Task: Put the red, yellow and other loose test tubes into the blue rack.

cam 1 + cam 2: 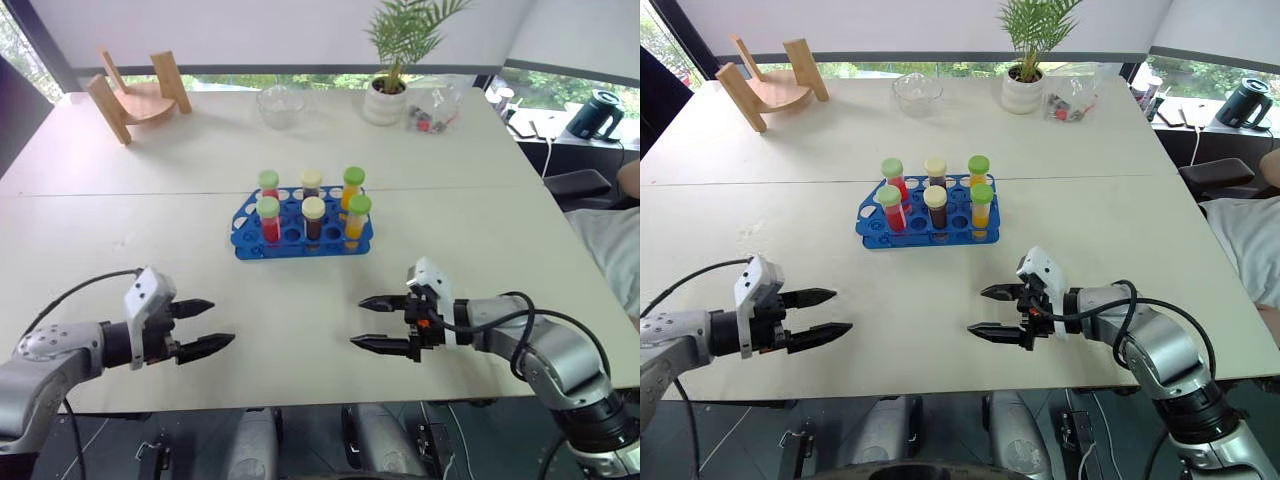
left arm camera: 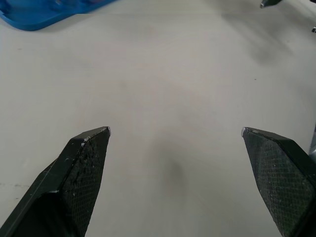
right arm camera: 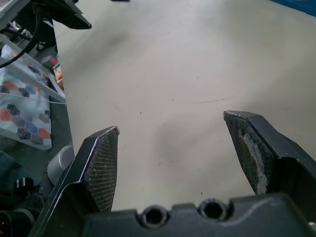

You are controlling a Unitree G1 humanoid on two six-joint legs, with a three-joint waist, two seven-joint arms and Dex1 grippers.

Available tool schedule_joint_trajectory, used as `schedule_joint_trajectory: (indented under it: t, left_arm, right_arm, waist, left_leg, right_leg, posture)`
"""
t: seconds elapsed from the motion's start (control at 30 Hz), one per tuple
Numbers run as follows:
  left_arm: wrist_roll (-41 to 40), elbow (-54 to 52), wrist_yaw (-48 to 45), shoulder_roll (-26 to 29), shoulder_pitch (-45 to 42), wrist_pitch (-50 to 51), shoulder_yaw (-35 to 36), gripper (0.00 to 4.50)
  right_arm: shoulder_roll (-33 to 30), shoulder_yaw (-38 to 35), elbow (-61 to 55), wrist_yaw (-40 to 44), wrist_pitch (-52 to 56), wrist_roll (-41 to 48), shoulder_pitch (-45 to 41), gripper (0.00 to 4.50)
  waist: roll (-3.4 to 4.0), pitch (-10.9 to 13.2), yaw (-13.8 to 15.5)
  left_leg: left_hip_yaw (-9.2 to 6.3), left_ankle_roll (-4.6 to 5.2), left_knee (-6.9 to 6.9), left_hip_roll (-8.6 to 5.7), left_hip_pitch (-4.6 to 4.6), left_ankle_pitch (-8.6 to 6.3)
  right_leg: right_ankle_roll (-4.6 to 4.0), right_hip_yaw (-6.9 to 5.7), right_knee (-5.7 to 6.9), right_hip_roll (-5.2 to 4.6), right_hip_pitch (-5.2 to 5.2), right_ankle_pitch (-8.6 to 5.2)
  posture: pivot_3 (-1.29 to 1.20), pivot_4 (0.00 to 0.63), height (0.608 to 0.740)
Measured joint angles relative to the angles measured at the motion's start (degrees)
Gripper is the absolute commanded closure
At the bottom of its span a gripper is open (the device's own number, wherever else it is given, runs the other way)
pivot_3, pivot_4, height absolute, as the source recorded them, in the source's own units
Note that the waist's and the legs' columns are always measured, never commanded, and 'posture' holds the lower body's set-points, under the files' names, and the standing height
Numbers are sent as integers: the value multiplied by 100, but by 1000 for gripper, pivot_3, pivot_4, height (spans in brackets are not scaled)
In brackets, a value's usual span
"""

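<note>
We are looking at the table (image 1: pixel 120 250) with the blue rack (image 1: pixel 300 238) sitting at frame centre, all six tubes (image 1: pixel 313 215) standing upright in its holes; we are seeing none lying loose. The rack lies above and between both grippers. We are holding the left gripper (image 1: pixel 205 325) at lower left and the right gripper (image 1: pixel 375 323) at lower right, both spread wide and gripping nothing, the right slightly nearer.

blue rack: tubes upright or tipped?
Upright. All six capped clear tubes stand vertical in holes of the bright blue plastic rack, caps up: two red, two dark brown, two yellow.
</note>
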Motion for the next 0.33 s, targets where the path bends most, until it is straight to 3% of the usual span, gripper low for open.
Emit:
schedule_joint_trajectory:
  t: [0.33]
  left_arm:
    - [11, -14, 160, -142, 39, -78, -74, 109]
  right_arm:
    - [50, 167, 57, 71, -155, -193, -60, 762]
  waist:
    - [0, 0, -13]
  left_leg:
    - [2, 0, -6, 0, -1, 0]
  right_leg:
    - [1, 1, 0, 4, -4, 0]
  posture:
    - [0, 150, 740]
